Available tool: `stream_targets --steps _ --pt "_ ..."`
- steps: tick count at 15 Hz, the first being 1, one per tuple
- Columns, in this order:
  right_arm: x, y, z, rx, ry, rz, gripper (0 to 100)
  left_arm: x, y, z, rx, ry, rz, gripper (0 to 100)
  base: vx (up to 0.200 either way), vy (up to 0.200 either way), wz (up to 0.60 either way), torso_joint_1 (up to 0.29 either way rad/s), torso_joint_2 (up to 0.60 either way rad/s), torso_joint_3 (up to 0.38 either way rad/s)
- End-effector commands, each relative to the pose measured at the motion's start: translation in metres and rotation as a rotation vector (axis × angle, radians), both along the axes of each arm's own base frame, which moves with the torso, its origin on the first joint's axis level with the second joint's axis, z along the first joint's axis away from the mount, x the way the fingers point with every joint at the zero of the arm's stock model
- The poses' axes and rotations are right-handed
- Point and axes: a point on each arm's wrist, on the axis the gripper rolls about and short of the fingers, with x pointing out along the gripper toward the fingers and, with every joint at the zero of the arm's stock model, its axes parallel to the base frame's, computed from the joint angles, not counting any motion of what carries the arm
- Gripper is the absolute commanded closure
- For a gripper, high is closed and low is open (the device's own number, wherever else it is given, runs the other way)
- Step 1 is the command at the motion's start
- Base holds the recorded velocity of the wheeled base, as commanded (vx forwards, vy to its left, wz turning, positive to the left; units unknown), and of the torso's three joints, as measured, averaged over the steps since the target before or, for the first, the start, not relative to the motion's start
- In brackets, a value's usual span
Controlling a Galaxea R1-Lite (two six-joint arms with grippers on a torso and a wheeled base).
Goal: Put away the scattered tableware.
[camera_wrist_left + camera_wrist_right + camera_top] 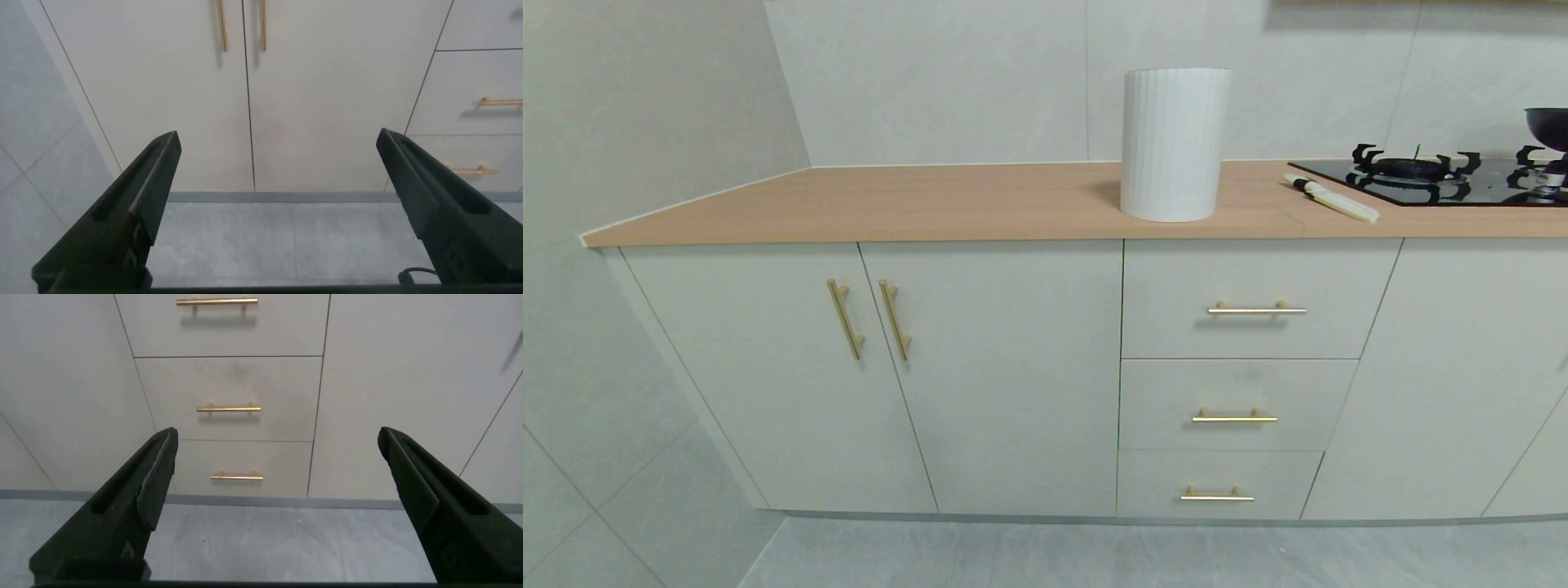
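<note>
Cream utensil (1331, 198) and ribbed white holder (1174, 143) on the tabletop (890, 204)
Lying flat and slantwise just left of the hob (1437, 184), slim, black-banded near its far end; standing upright farther left of the hob, tall and cylindrical.

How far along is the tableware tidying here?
Done: nothing visibly; a utensil lies on the countertop beside the stove, right of the white ribbed container. In hand: nothing; left tool and right tool are open, empty, low facing the closed cabinet fronts. Left: likely picking up the utensil and stowing it.
</note>
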Motion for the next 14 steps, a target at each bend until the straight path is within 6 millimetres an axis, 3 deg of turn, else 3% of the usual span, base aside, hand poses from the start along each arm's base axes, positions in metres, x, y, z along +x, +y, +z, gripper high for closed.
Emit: stream_targets --steps 1,2,14 --pt "0.0001 0.0 0.0001 0.0 0.001 0.001 0 0.0 0.0 0.0 0.001 0.0 0.001 0 0.0 0.0 0.0 0.0 0.0 0.0" --pt "0.0001 0.0 0.0001 0.0 0.001 0.001 0 0.0 0.0 0.0 0.001 0.0 0.001 0 0.0 0.0 0.0 0.0 0.0 0.0" --pt "0.0001 0.0001 0.0001 0.0 0.001 0.003 0 0.0 0.0 0.0 0.001 0.0 -0.001 0 0.2 0.0 0.0 0.003 0.0 0.001"
